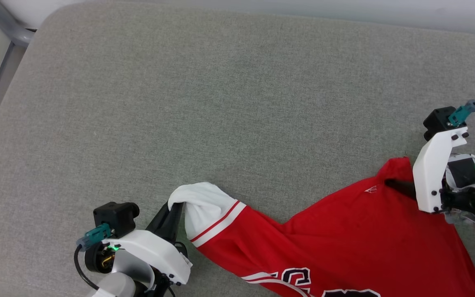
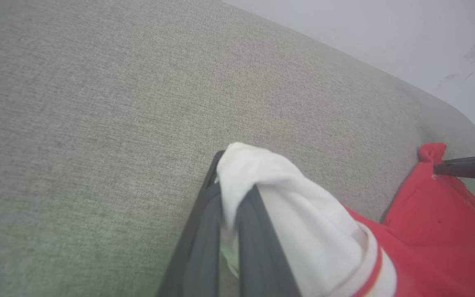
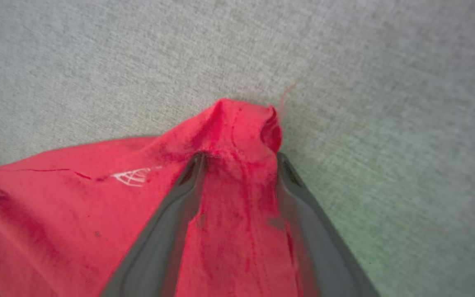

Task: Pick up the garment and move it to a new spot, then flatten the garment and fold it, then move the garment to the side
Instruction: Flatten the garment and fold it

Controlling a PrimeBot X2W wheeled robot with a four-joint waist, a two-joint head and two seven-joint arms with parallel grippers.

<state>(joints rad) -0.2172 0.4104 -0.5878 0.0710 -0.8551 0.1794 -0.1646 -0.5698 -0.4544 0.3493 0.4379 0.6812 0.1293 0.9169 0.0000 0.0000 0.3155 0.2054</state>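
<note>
The garment [image 1: 344, 231], a red jersey with a white sleeve [image 1: 204, 206] and striped trim, lies stretched across the near right of the grey cushion [image 1: 221, 103]. Part of its black print shows at the bottom edge. My left gripper [image 1: 175, 205] is shut on the tip of the white sleeve [image 2: 303, 222], which bulges over my left gripper [image 2: 235, 173] in the left wrist view. My right gripper [image 1: 388, 182] reaches the red corner at the right. In the right wrist view, my right gripper [image 3: 241, 159] has its fingers standing wide apart with the bunched red corner [image 3: 241, 123] between them.
The grey fabric cushion spreads wide and bare to the far side and the left. A metal frame rail [image 1: 10, 37] runs past its far left corner. A pale wall [image 2: 386, 37] stands behind the cushion's far edge.
</note>
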